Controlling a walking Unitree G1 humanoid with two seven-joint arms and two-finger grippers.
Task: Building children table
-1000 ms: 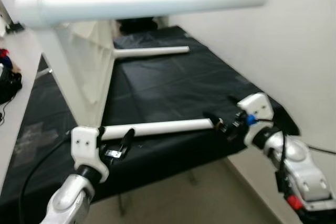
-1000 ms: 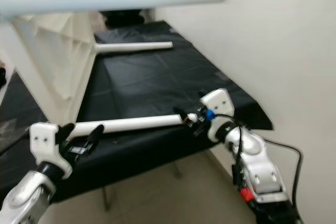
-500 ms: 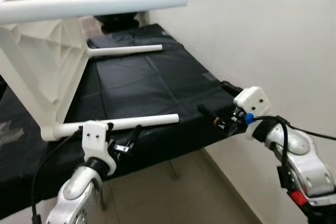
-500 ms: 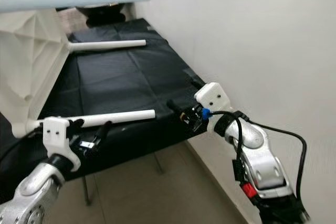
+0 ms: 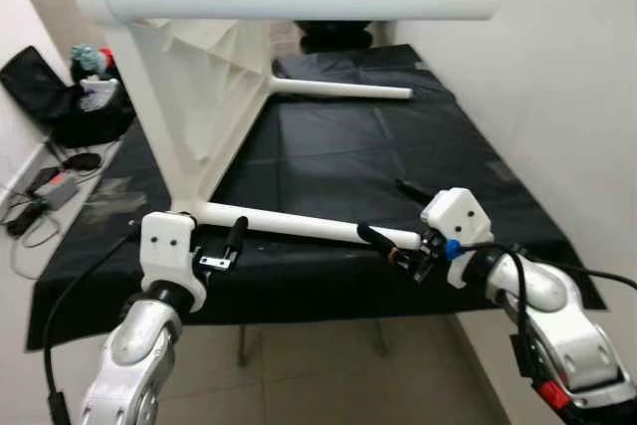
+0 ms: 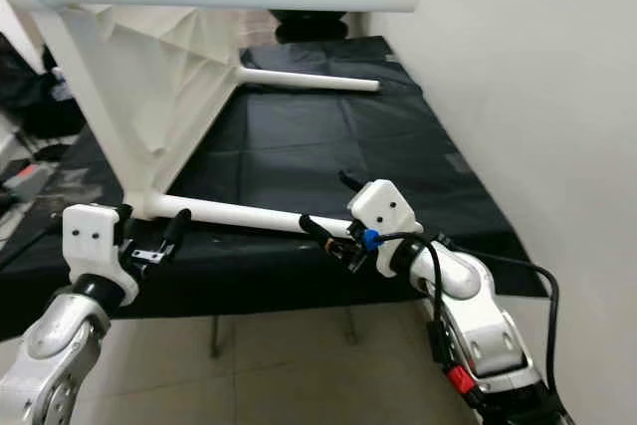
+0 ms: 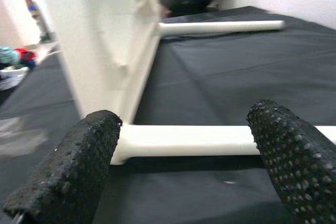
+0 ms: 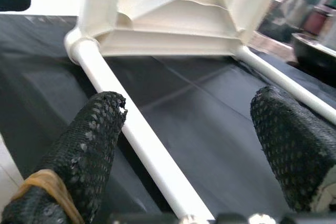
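White table leg (image 5: 299, 227) | left pincer (image 5: 221, 246) released beside | right pincer (image 5: 388, 231) released astride

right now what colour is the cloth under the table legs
Black, a plain cloth with fold creases; it shows best in the left eye view.

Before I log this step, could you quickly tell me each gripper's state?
Left gripper: open, beside the white plastic table leg.
Right gripper: open around that leg's free end.

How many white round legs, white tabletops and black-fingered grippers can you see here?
White round table legs: 3
White plastic tabletop: 1
Black-fingered grippers, left gripper and right gripper: 2
Total: 6
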